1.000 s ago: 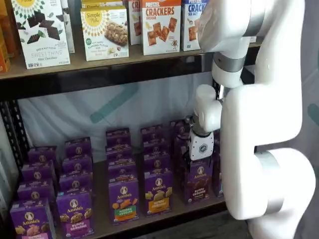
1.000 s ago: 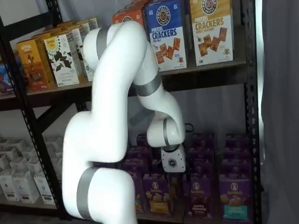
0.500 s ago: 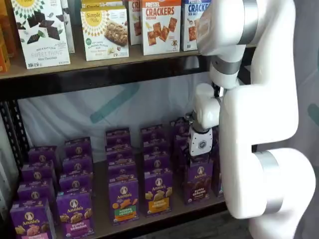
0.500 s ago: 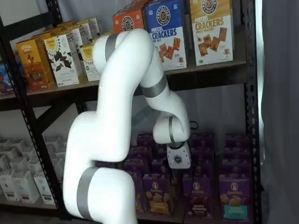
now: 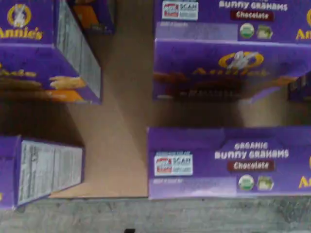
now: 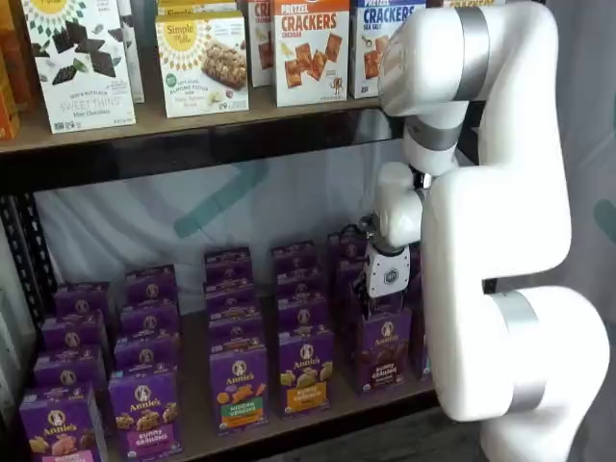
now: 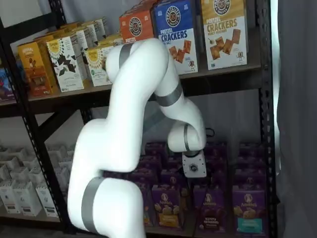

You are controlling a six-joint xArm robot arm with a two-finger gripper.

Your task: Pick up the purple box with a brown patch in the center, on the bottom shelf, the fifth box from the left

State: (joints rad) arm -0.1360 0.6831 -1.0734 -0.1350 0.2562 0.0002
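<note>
Purple box point(image 6: 384, 348), Annie's carton with the dark brown band, stands upright at the front edge of the bottom shelf point(image 6: 318, 414), front face square to the rail. In a shelf view it shows again point(image 7: 213, 210), between a yellow-banded carton point(image 7: 168, 207) on one side and a teal-banded carton point(image 7: 246, 210) on the other, narrow gaps either side. More purple cartons file behind it toward the back of the shelf.

Gripper point(image 6: 387, 306): white body hangs just above the column of the purple box, lower end down among the carton tops. In both shelf views the black fingers are hidden behind the cartons and the body; the pictures alone do not show a gap, but the jaws stand at their widest, with nothing seen held. Gripper body also shows in the other shelf view point(image 7: 193, 171).

Wrist view: top flap of a carton marked Bunny Grahams, Chocolate point(image 5: 228, 162) lies along the shelf's front edge; a second chocolate carton point(image 5: 228, 68) sits right behind it, with a slim shadowed gap between. A strip of bare tan board point(image 5: 121, 121) runs front to back beside them, separating them from the neighbouring column point(image 5: 46, 53). Grey floor shows past the front edge.

Orange-banded carton point(image 6: 239, 385) stands further along the front edge. Cracker boxes point(image 6: 310, 50) fill the shelf above, well clear overhead.
</note>
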